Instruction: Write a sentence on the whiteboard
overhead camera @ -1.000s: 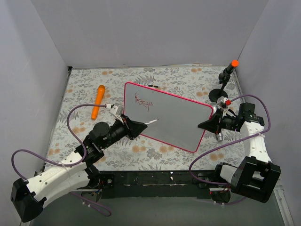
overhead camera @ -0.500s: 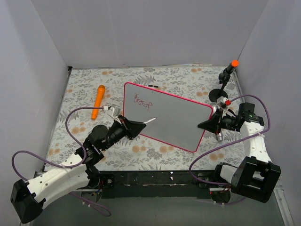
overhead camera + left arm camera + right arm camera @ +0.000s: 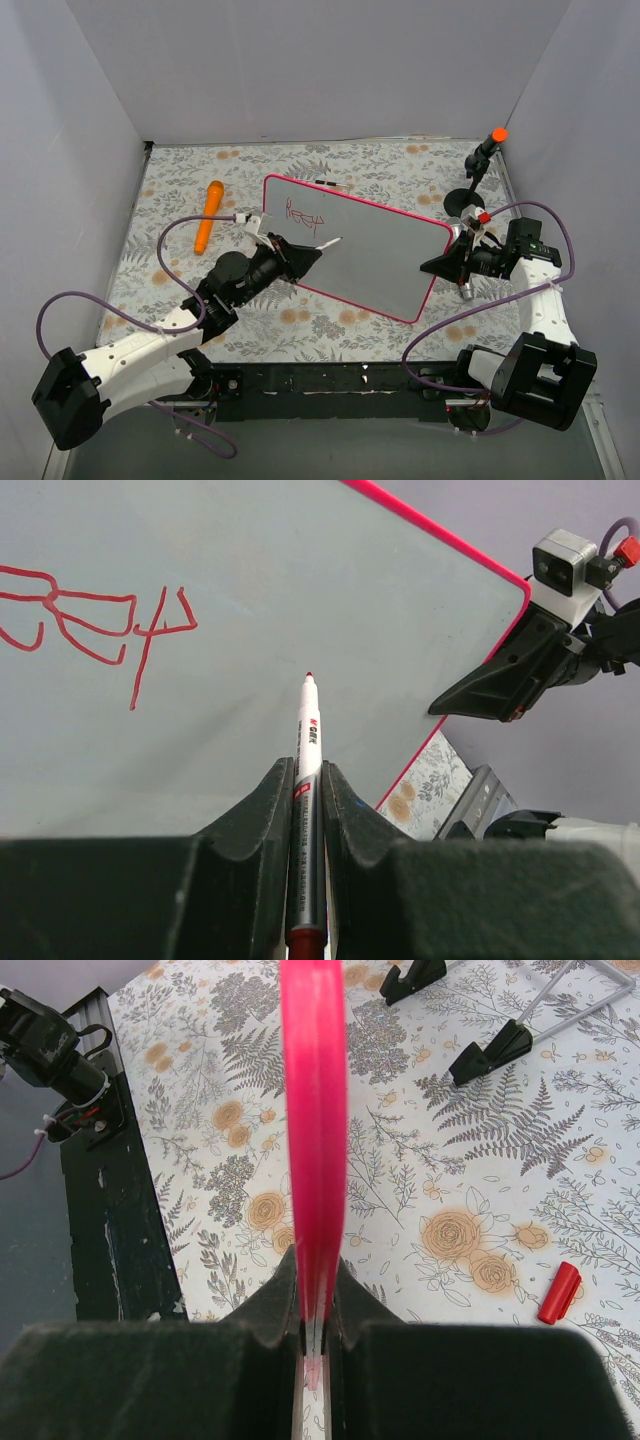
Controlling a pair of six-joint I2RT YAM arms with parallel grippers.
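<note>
Since a second ago, we see the left pincer (image 3: 308, 252) carried farther out from its base, so the tip of its marker (image 3: 330, 243) now lies deeper over the whiteboard (image 3: 385, 262). The right pincer (image 3: 442, 264) and the board sit where they were.

Nearest us, the left pincer (image 3: 305, 772) has its fingers pressed onto the marker (image 3: 307, 730) and pinches the barrel, the red tip pointing straight ahead over the white face. We cannot tell whether the tip touches. Ahead and to the left of that tip lies the sentence (image 3: 95, 620), so far a few red strokes in one line.

The right pincer (image 3: 315, 1282) is clamped on the whiteboard's right edge, and the pink frame (image 3: 313, 1110) runs straight out from between its fingers. To its right a red cap (image 3: 558, 1292) lies apart on the flowered desk (image 3: 200, 1160), and farther out stand the board's black feet (image 3: 490, 1052).

Beyond and left of the left pincer lies an orange stick-shaped thing (image 3: 209, 214). Beyond the right pincer stands a black stand (image 3: 483, 160) with an orange tip.
</note>
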